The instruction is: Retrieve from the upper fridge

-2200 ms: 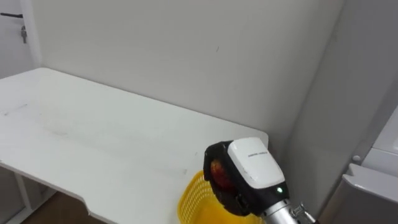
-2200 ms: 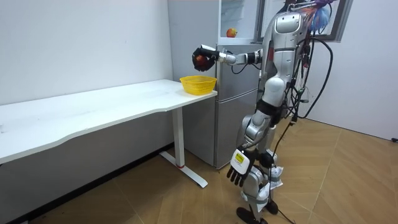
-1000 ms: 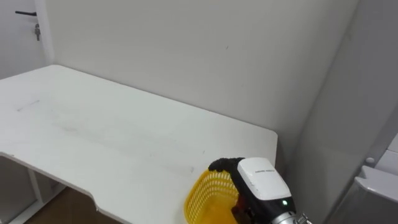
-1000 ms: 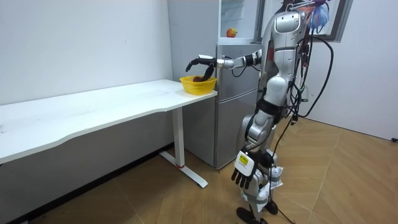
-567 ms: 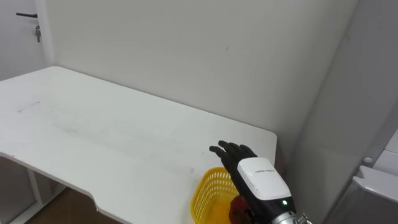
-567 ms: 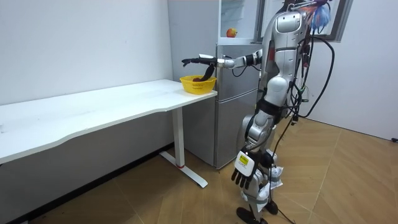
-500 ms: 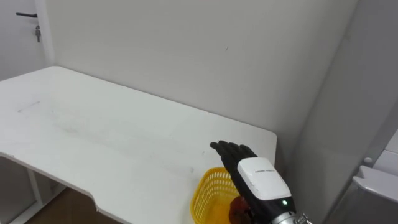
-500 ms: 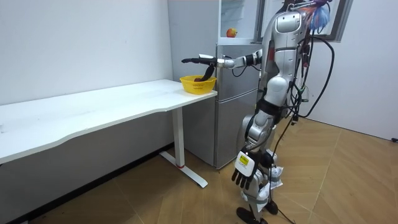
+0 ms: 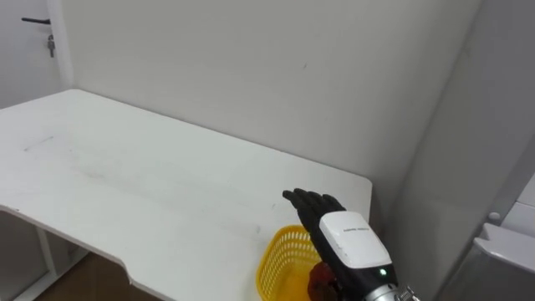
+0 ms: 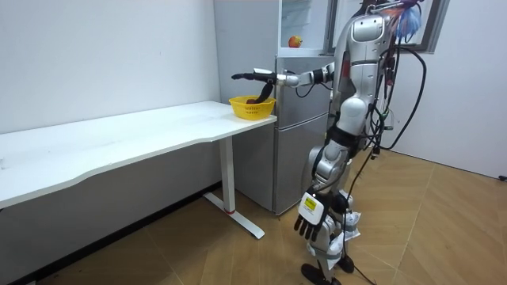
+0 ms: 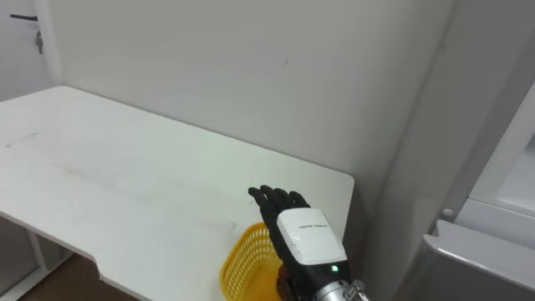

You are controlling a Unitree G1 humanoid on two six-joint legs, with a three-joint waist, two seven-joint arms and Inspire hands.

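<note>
1. White wall [image 9: 251, 67] is noted behind a long white bench [image 9: 150, 192]; a wooden floor [image 10: 444, 229] is seen in the room view.
2. A grey fridge [image 10: 305, 150] is recorded just beside the bench's end, at the room view's right. The robot is seen standing upright in front of it, turned toward the bench.
3. A yellow basket [image 9: 280, 259] is placed on the bench corner nearest the fridge.
4. The red fruit [image 9: 318, 280] is found lying inside the yellow basket, partly hidden under the arm. It is not gripped by anything.
5. The right robot hand [image 9: 330, 224] is held out level above the basket, with its fingers [image 9: 299, 199] stretched straight toward the wall and nothing held. It is kept apart from the fruit below it.
6. The left robot hand [image 10: 309, 215] is seen hanging low beside the robot's leg in the room view, fingers relaxed and pointed down, with nothing carried.
7. A second fruit [image 10: 295, 41], red-orange, is seen resting on a shelf in the fridge's open upper compartment, well apart from the basket.
8. A dark door handle [image 9: 38, 18] is noted at the far left edge of the left eye view.
</note>
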